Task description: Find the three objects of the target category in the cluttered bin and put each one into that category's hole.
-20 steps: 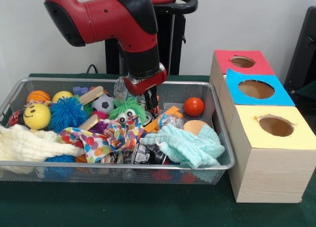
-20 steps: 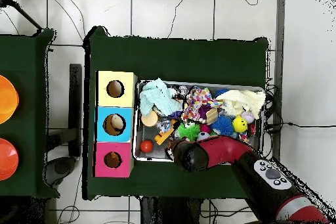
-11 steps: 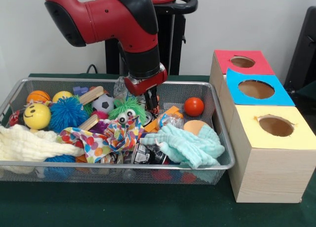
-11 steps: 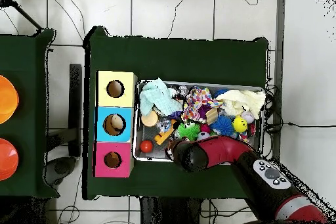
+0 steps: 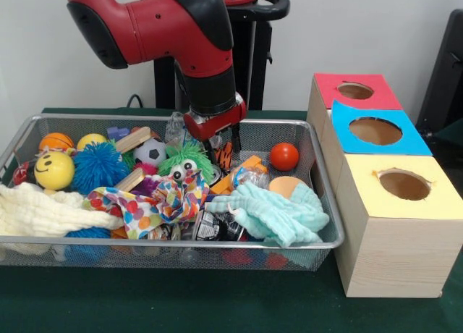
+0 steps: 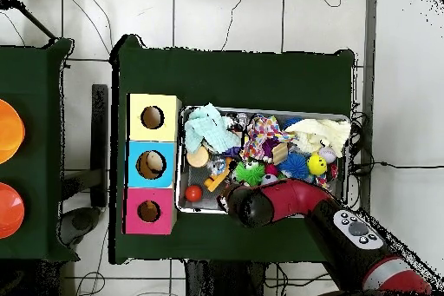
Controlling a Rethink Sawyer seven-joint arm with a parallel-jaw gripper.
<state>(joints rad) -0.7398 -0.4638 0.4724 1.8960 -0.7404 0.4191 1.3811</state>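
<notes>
I can read no words or numbers anywhere. The black can [image 5: 214,225] at six o'clock from me in the wire bin [image 5: 327,224] carries white print, too small to read.

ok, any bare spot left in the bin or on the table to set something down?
The bin is packed; the only bare mesh is around the red ball, beside the orange block. The hand hangs beside the green fuzzy toy. Free green table runs along the bin's front edge, up to the yellow box.
</notes>
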